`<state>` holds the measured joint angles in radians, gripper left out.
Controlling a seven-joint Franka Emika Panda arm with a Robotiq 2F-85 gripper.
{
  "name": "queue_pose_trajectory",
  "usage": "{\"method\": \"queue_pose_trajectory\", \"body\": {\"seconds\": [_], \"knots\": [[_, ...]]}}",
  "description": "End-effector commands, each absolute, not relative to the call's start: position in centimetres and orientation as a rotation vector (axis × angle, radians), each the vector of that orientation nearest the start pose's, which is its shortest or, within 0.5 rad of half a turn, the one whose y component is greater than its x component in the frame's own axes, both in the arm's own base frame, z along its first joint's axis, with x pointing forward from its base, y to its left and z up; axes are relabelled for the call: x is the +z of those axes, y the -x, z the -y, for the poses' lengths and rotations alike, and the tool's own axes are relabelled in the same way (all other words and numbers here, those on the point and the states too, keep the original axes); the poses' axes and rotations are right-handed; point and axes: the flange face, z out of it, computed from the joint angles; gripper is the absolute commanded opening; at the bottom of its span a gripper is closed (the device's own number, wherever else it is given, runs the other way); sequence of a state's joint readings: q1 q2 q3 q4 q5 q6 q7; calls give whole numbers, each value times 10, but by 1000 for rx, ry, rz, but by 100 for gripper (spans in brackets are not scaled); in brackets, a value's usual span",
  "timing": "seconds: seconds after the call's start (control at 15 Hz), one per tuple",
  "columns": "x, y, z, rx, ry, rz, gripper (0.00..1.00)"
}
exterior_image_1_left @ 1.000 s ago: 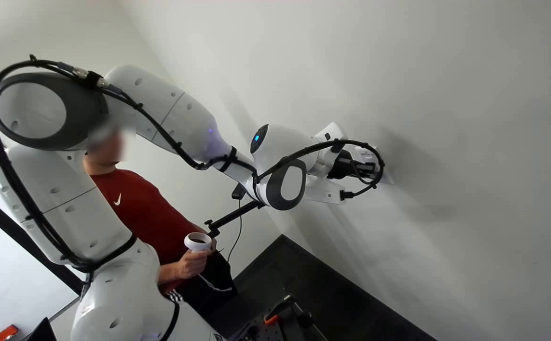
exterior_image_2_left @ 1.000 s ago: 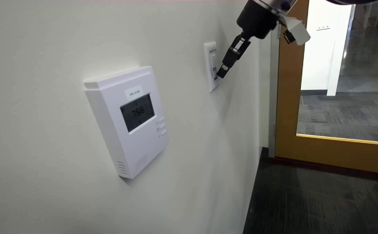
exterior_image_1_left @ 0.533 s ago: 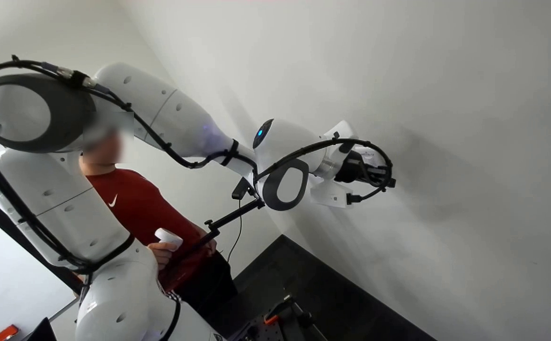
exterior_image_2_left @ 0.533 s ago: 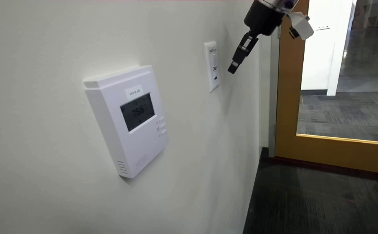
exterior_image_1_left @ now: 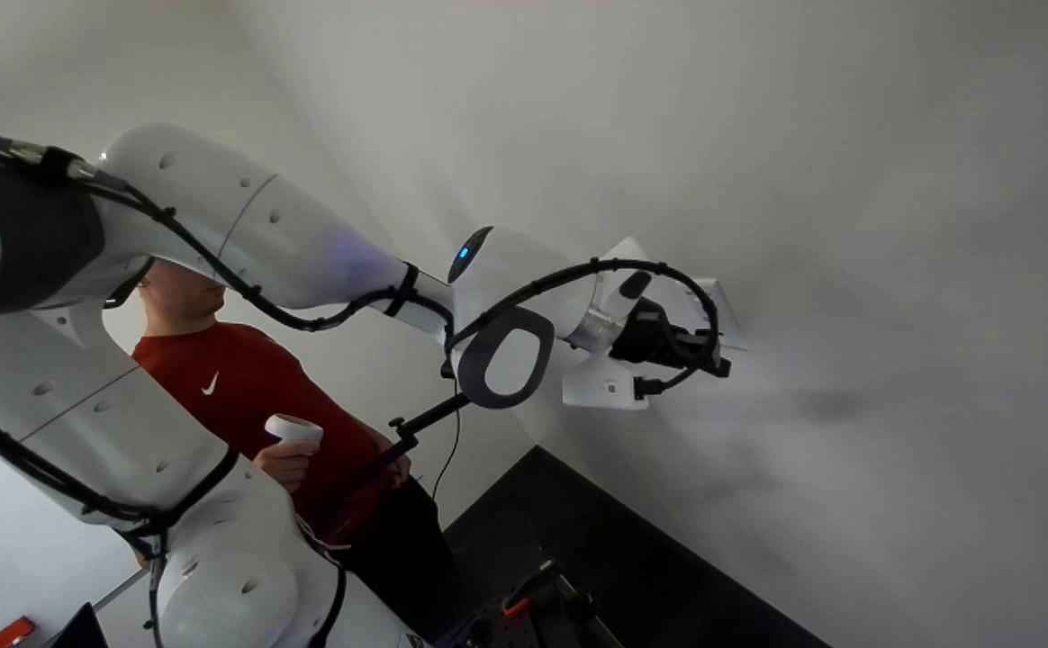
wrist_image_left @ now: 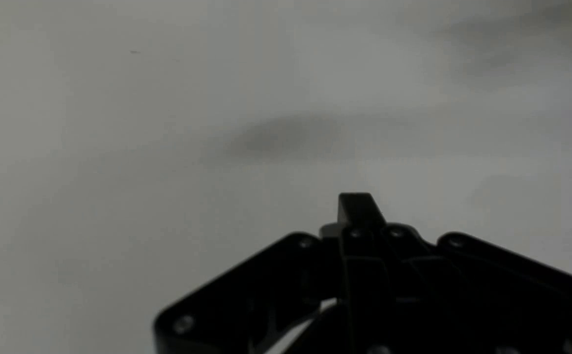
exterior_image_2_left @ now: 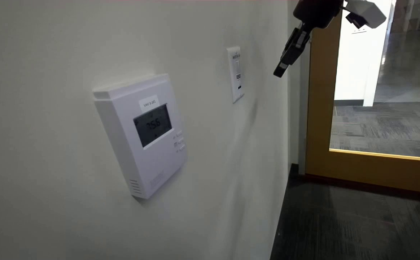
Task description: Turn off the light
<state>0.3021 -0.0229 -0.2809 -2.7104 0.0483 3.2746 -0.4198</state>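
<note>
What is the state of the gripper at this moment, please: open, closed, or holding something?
Gripper: closed, holding nothing, and not touching the wall switch.

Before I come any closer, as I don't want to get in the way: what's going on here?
A robot arm is here to turn off the light. Its gripper is shut, holding nothing, and hangs apart from the white switch plate on the wall. Behind the arm, a person in a red shirt holds a white controller, probably steering the arm. The light itself is out of view, so I can't say whether it is off.
</note>
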Motion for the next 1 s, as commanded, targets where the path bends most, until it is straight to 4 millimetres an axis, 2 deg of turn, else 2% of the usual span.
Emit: {"method": "queue_pose_trajectory", "body": {"seconds": [0.0,0.47,0.6,0.93], "knots": [[326,-432,-28,-970,2987,692,0],[351,-419,-48,-1033,2950,739,0],[358,-424,-55,-1027,2944,750,0],[364,-417,-63,-988,2945,772,0]]}}
